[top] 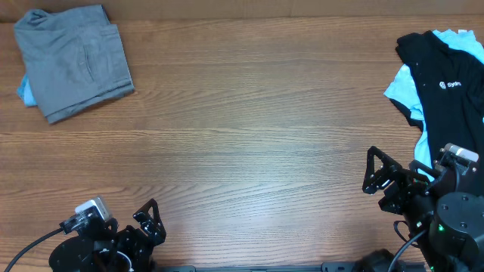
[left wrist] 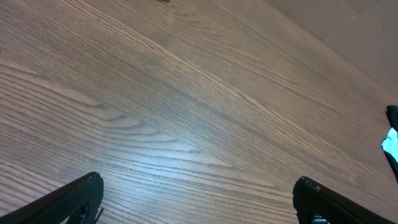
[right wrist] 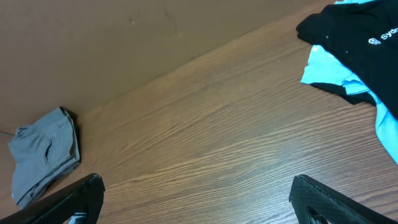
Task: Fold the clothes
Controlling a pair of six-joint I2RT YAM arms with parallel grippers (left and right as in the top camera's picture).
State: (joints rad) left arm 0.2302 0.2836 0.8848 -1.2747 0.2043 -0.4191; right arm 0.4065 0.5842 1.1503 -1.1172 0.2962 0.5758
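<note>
Left gripper (left wrist: 198, 180) wide | right gripper (right wrist: 196, 180) wide | 1 grey shorts (top: 74, 62) | 1 black tee (top: 446, 75)

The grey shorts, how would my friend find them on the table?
Look at the wooden table, in its far left corner. The grey shorts lie folded there. The pile on the right is a black tee and pale-blue shirt; only the shorts are plain grey.

table (top: 249, 151) far-left corner: shorts (top: 76, 60) lying on another garment (top: 23, 89) | far-right: tee (top: 446, 75) on top of shirt (top: 398, 87) | near edge: left gripper (top: 150, 221) left, right gripper (top: 372, 172) right
</note>
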